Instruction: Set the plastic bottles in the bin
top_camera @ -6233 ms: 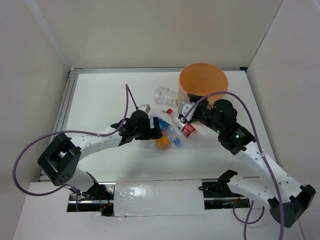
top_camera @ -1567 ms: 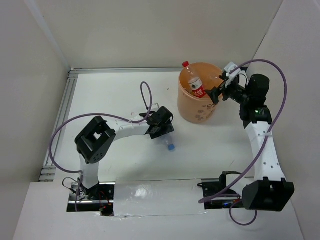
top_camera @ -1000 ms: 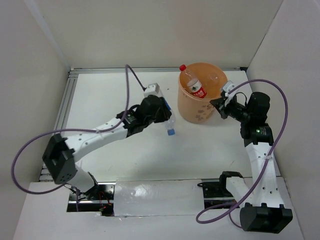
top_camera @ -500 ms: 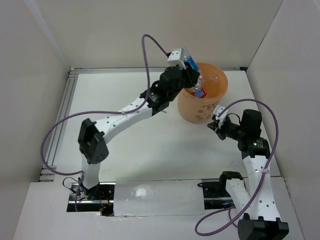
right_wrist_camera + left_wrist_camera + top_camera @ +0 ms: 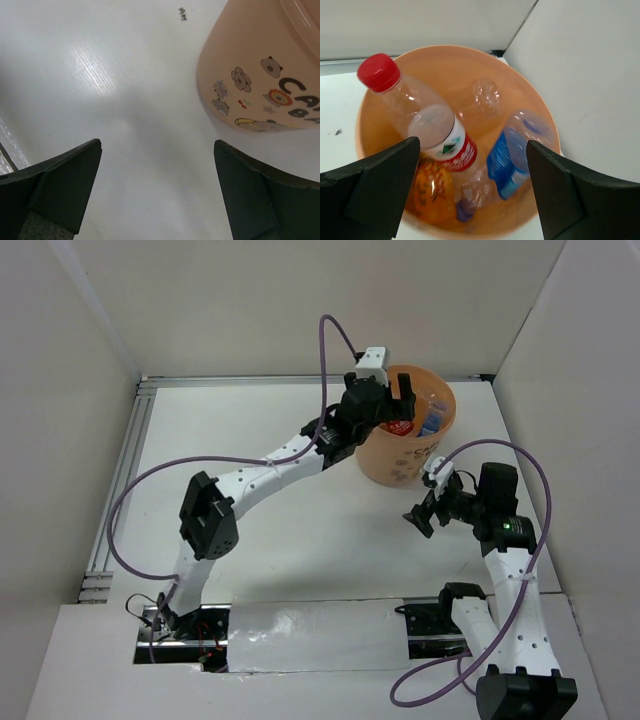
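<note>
Top view: one orange bin [image 5: 395, 466] stood at the back of the white table [image 5: 250, 440], right of centre. Two bottles showed inside it, a red-labelled bottle [image 5: 398, 426] and a blue-labelled bottle [image 5: 433, 421]. The left gripper [image 5: 390, 400] hung over the bin's left rim, jaws spread wide. The right gripper [image 5: 418, 517] hovered over the table just in front of the bin, apart from it.

Left wrist view: looking straight down into the bin, the two black fingers [image 5: 370, 192] stood wide apart with nothing gripped. Five bottles could be counted inside: the red-labelled bottle with a red cap, the blue-labelled bottle, one orange bottle [image 5: 432, 192], one clear bottle [image 5: 485, 95] at the back, and one crumpled bottle [image 5: 470, 196] at the bottom.

Right wrist view: that gripper's two fingers were also wide apart and empty, with bare table between them. The bin's printed side filled the upper right corner.
</note>
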`<state>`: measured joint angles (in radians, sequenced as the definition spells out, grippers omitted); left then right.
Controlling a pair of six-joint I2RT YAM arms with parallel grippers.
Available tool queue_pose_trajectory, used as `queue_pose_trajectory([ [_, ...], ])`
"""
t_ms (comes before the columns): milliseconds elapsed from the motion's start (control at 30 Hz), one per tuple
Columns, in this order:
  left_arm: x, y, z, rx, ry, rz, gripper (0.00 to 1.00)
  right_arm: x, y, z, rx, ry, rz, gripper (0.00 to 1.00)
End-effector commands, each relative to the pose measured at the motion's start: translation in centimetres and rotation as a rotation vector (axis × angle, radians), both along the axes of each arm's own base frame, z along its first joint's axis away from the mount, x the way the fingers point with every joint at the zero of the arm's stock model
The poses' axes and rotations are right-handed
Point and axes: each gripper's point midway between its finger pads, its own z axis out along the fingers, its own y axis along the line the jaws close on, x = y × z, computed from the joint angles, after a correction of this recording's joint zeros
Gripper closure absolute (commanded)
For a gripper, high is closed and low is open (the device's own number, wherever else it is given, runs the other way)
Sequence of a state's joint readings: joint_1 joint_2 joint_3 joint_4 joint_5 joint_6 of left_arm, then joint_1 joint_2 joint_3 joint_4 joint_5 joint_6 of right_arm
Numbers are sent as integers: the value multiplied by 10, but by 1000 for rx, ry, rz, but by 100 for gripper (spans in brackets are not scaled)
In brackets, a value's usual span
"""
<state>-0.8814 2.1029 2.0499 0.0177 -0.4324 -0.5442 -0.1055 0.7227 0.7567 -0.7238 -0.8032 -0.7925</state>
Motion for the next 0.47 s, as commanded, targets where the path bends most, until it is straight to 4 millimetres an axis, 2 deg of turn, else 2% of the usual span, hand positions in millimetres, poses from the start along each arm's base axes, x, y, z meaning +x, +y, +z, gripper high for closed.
queue_pose_trajectory([
  [0, -34, 32, 105, -93, -183, -50, 0, 9, -8, 1, 39, 20, -95, 0],
  [33, -42, 41, 109, -59, -206, -61, 0, 12, -10, 2, 61, 38, -135, 0],
  [67, -59, 60, 115, -40, -224, -74, 0, 16, -15, 2, 59, 41, -178, 0],
  [133, -79, 80, 113, 5, -254, -98, 0, 21, -19, 10, 62, 25, -215, 0],
  [167, -87, 88, 74, 87, -223, -119, 0, 22, -23, 9, 64, 31, -237, 0],
  [200, -107, 109, 93, 65, -258, -128, 0, 27, -29, 11, 60, 22, -283, 0],
  [233, -108, 127, 85, 81, -245, -115, 0, 29, -31, 16, 83, 19, -324, 0],
  [267, -112, 140, 40, 124, -148, -110, 0, 32, -34, 15, 94, 21, -353, 0],
  [300, -115, 155, 26, 134, -117, -94, 0, 35, -44, 10, 78, 28, -420, 0],
  [333, -122, 179, 29, 115, -117, -69, 0, 39, -47, 5, 79, 52, -456, 0],
  [367, -126, 192, -9, 144, -46, -55, 0, 43, -51, 5, 74, 49, -485, 0],
  [400, -129, 206, -23, 150, -14, -35, 0, 47, -61, 5, 59, 39, -546, 0],
  [433, -132, 225, -20, 127, -21, -7, 0, 51, -61, 3, 69, 40, -552, 0],
])
